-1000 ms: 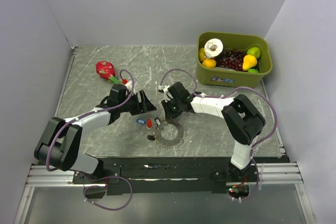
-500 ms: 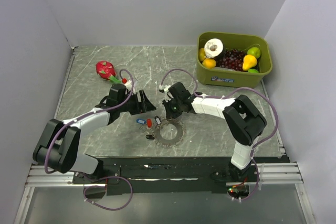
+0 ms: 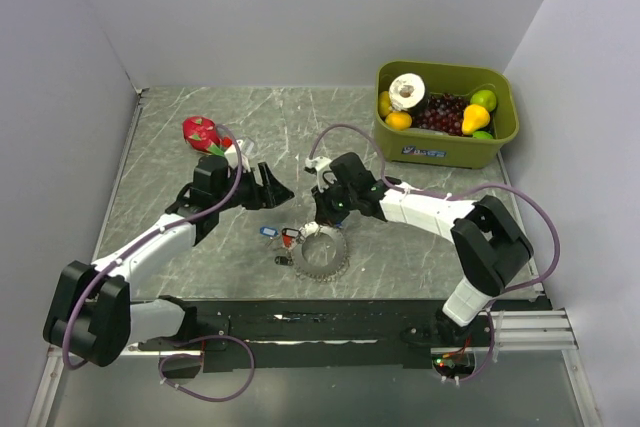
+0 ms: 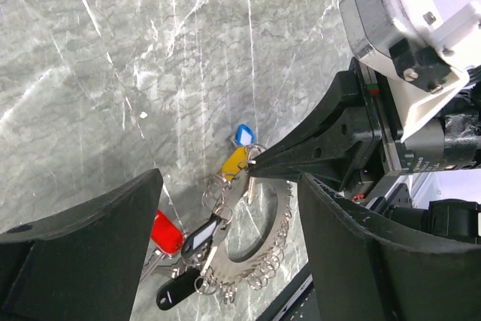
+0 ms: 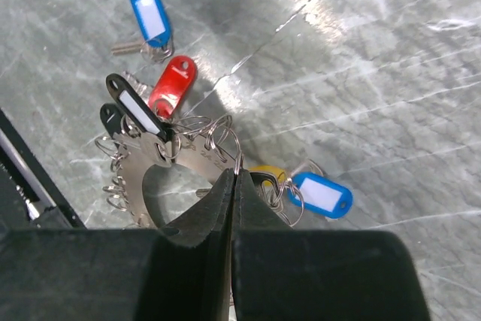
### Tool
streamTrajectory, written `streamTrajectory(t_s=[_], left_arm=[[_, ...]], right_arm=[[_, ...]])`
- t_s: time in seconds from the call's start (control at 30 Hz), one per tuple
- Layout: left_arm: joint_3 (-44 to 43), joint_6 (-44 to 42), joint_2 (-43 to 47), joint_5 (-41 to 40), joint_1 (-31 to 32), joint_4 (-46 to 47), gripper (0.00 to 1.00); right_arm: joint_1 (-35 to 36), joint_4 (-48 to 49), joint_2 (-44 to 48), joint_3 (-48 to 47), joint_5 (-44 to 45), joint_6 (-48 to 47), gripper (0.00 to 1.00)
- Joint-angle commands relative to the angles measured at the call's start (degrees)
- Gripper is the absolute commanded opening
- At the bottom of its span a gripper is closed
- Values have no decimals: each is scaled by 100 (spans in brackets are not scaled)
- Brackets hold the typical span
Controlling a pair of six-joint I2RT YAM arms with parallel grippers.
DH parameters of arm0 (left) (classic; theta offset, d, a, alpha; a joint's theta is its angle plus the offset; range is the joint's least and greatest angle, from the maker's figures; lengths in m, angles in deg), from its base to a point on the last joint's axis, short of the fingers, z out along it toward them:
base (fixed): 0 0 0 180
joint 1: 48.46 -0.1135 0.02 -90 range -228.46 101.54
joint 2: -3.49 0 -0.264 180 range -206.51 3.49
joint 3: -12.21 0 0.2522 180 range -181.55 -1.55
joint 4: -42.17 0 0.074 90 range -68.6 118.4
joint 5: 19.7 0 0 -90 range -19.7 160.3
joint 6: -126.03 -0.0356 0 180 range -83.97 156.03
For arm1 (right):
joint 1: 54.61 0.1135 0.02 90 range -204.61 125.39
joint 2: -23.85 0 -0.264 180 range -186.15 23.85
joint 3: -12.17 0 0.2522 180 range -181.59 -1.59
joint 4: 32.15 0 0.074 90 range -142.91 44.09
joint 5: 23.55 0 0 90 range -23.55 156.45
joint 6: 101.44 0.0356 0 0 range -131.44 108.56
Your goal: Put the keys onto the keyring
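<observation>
Found right gripper [image 5: 234, 174] clenched at a split ring [image 5: 225, 137] on keyring [image 5: 189, 162]; grasp unconfirmed. Noted left gripper [image 4: 229, 178] released beside keyring. Observed blue-tagged key [image 5: 150, 11] apart from keyring.

Count on inspection:
- Two blue oblong plastic key tags [image 5: 150, 9] [image 5: 322, 193].
- Two black plastic tags [image 5: 135, 114].
- One red plastic tag [image 5: 172, 86].
- One yellow plastic tag [image 5: 264, 172].
- One flat toothed metal ring [image 5: 139, 159].
- One green plastic bin [image 3: 470, 152].
- One pink dragon fruit [image 3: 200, 132].

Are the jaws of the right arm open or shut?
Shut: the right gripper has both jaws pressed together, with no gap between.
</observation>
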Motion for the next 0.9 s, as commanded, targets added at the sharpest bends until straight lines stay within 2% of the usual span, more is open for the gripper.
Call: streamTrajectory(t_s=[0.0,0.33,0.57,0.7,0.87], left_arm=[[-135,-196,158,152,-14,92,77],[-83,-504,1009,627,-14,391,73],[190,-302,1642,1760,4,1444,65],[129,-222,1608,2402,135,1973,61],[-196,-574,1388,2517,680,1648,57]], right_arm=[[23,254,300,82,-264,-114,0],[-30,-264,1679,-181,-1072,-729,0],[-109,-106,2629,-49,-1889,-853,0],[-206,157,2990,38,-2452,-695,0],[-311,658,3298,127,-3058,-361,0]])
